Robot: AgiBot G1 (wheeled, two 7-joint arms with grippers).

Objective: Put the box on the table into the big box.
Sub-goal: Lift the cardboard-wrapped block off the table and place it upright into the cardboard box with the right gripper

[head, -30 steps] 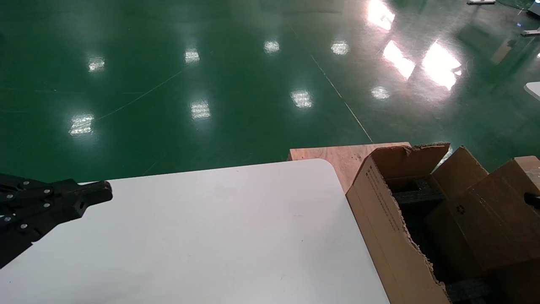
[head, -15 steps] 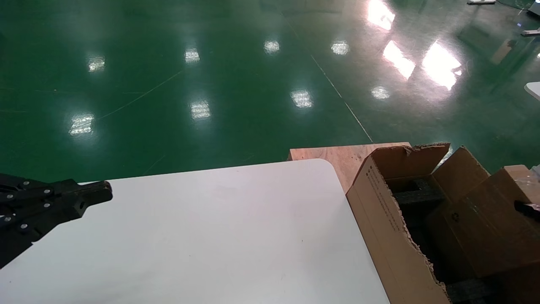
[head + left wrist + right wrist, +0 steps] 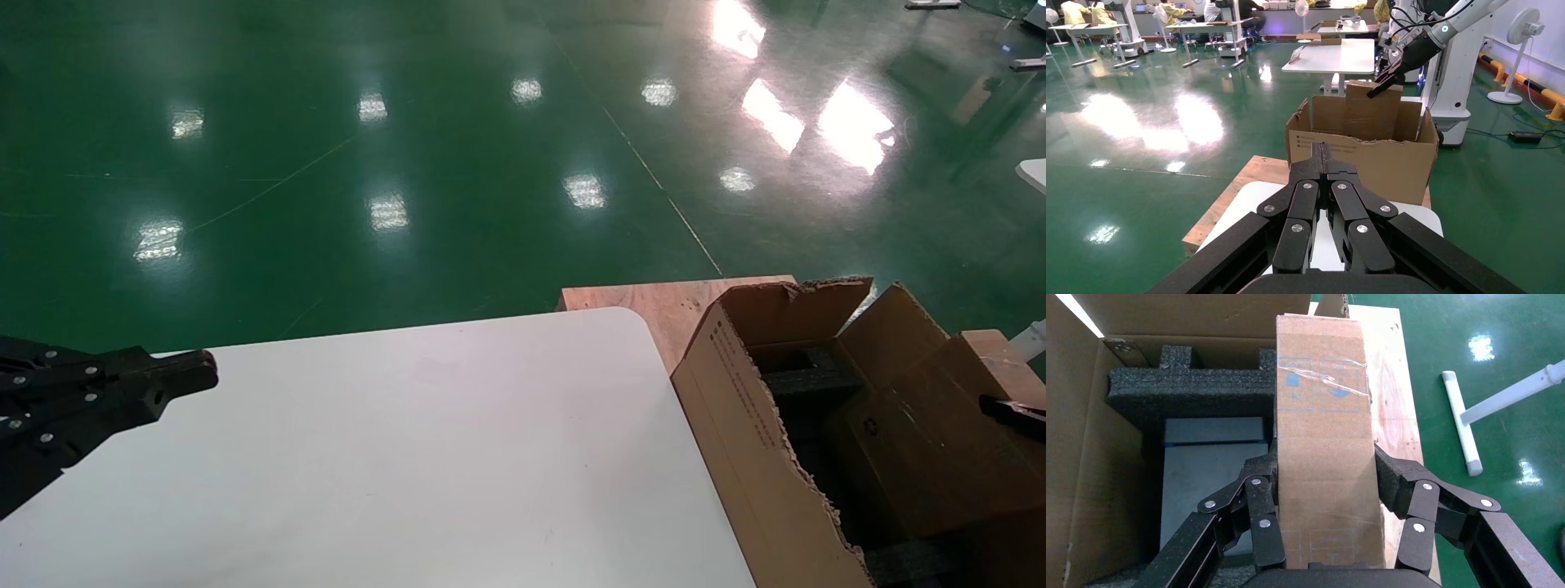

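Observation:
My right gripper (image 3: pixel 1324 464) is shut on the box (image 3: pixel 1321 416), a long brown taped cardboard box squeezed between both pads. In the head view the box (image 3: pixel 932 441) stands partly down inside the big box (image 3: pixel 735 408), a torn-edged brown carton at the table's right end. One black finger (image 3: pixel 1012 411) shows against the box near the right edge. Black foam (image 3: pixel 1187 386) and a grey block (image 3: pixel 1211 471) lie inside the carton beside the box. My left gripper (image 3: pixel 204 377) rests shut and holding nothing over the left side of the white table (image 3: pixel 409 457).
A reddish wooden board (image 3: pixel 654 302) lies under the carton, past the table's rounded corner. Glossy green floor surrounds everything. The left wrist view shows the carton (image 3: pixel 1364 162) ahead, with other tables and a fan farther off.
The box in my right gripper has sunk lower into the carton and shifted slightly left. The left arm has not moved.

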